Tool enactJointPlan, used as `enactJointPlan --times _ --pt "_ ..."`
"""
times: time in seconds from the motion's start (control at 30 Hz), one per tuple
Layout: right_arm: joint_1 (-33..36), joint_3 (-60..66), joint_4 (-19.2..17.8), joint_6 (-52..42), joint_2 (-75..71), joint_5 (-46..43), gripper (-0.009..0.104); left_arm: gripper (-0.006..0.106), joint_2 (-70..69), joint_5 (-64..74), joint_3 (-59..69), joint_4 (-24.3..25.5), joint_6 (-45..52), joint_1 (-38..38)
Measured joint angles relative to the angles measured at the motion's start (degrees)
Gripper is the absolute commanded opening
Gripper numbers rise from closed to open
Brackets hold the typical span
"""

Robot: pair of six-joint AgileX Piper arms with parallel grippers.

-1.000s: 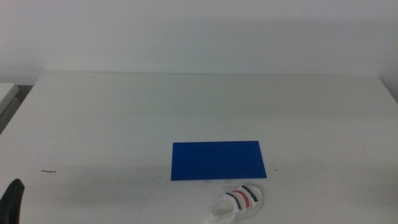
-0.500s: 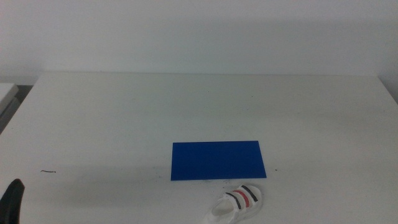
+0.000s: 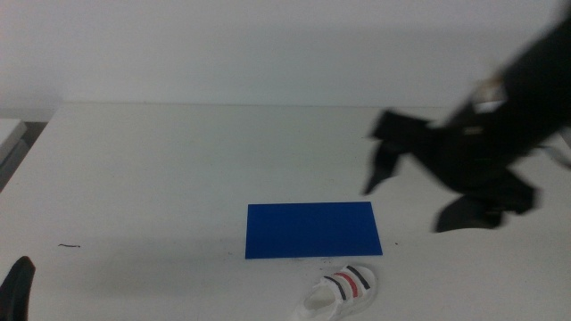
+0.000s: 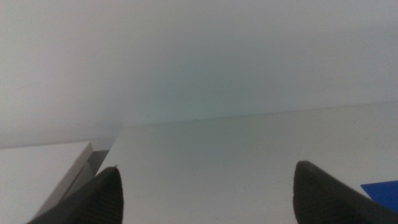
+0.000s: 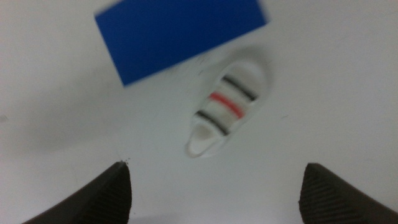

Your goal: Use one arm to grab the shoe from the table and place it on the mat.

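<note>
Just off the near edge of the mat (image 3: 312,229), toward its right-hand corner, the shoe (image 3: 341,291) lies flat on the white desk (image 3: 161,169), sole down, straps up, close to the mat but not touching it, and untouched by any claw. Nearer than the mat and far off to its left, the left claw (image 4: 205,186) waits at the desk's near corner, jaws spread wide with nothing between them. Beyond the mat on its right side, the right arm (image 3: 500,116) hangs blurred in the air above the desk; its wrist view looks down on the shoe (image 5: 227,107) with the mat (image 5: 180,34) just past it, and the right claw (image 5: 217,186) has its jaws set well apart and empty. The step in hand looks to be the reach for the shoe. To do it well, the claw should probably come down over the strapped middle of the shoe, jaws turned to span its narrow width across the sole's sides, not its length. The straps may be soft, so a grip on the chunky sole edges seems safer. With the mat so near, only a short lift and a small carry toward it should be needed; descending squarely would avoid nudging the shoe further away.
</note>
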Motion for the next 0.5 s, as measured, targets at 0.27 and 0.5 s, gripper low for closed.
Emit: enactJointPlan --times 0.27,0.5 --pt "5.00 -10.96 1.75 0.69 15.50 0.21 0.093 0.094 0.00 0.00 0.00 0.00 0.00 0.00" --pt "5.58 -12.11 -0.33 8.14 19.69 0.35 0.093 0.094 0.00 0.00 0.00 0.00 0.00 0.00"
